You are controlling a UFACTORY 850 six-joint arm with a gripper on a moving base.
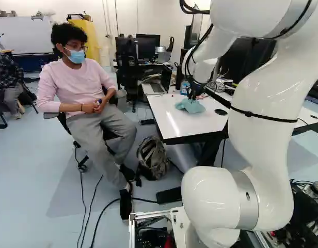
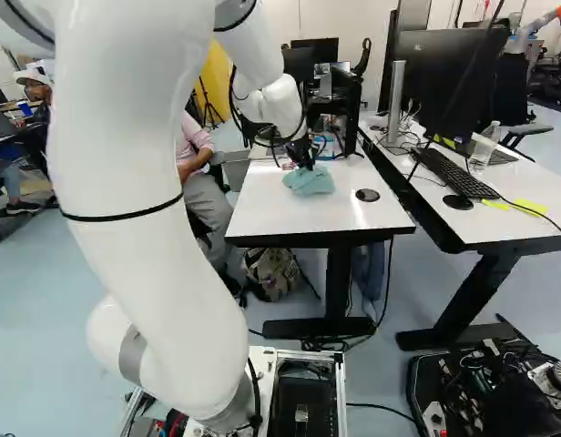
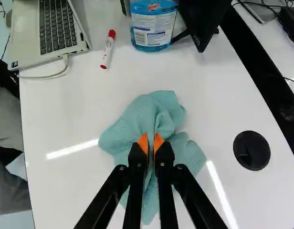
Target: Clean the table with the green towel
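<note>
Green towel [image 3: 132,125], crumpled into soft folds

Illumination is bright. In the wrist view, two narrow glare streaks mark the glossy white, black-edged counter [image 3: 66,114]. Soft shadows fall across the smooth, pale blue floor [image 1: 25,181].

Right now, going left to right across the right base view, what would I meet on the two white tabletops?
Green towel → black round disc → silver monitor stand → black mouse → yellow notes.
</note>
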